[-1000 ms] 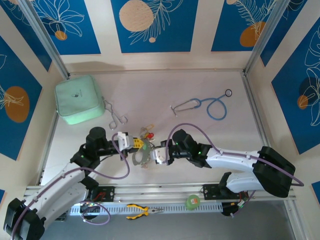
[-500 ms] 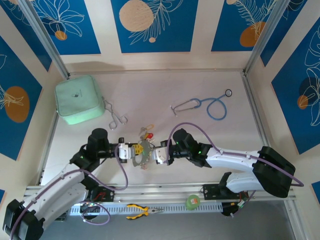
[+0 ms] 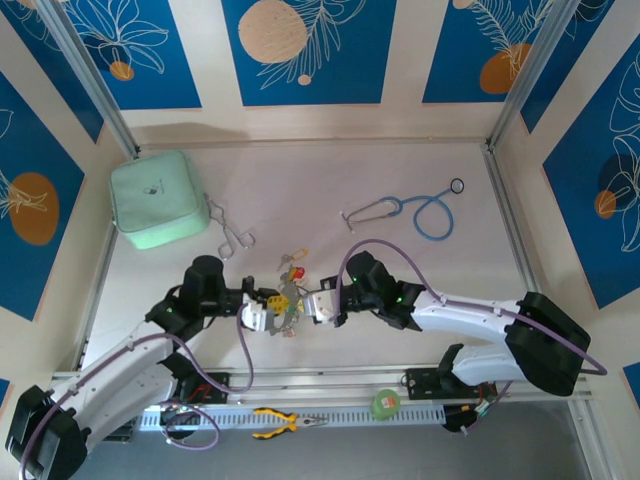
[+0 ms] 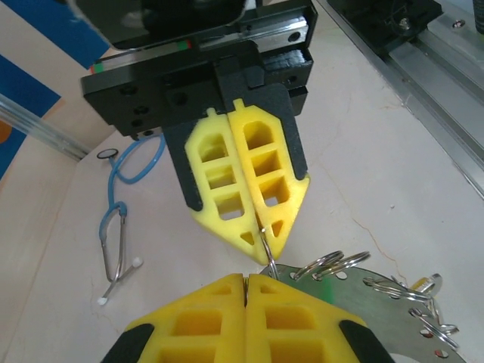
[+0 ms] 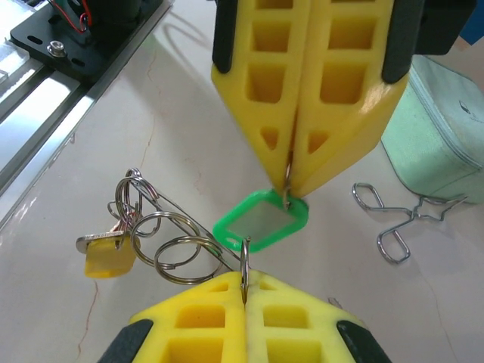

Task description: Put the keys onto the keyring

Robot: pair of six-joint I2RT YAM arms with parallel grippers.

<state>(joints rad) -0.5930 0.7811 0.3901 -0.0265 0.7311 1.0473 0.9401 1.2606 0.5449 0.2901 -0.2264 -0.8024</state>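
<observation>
While light, the flat grey metal keyring [image 5: 244,255] looks stiff, slippery. Pinched shut on green plastic key tag's small ring: left gripper [image 5: 290,178]; on the keyring: right gripper [image 5: 246,291].

There's a green tag [image 5: 261,221], yellow tag [image 5: 104,257], possibly red tag [image 3: 297,270]

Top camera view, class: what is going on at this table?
Two robot arms meet tip to tip over the table. The left gripper, fingers shut, pinches the green tag by its small ring. The right gripper, also shut, pinches a thin ring at the tag's opposite edge, probably one on the keyring. Spare rings and a yellow tag lie alongside.
</observation>
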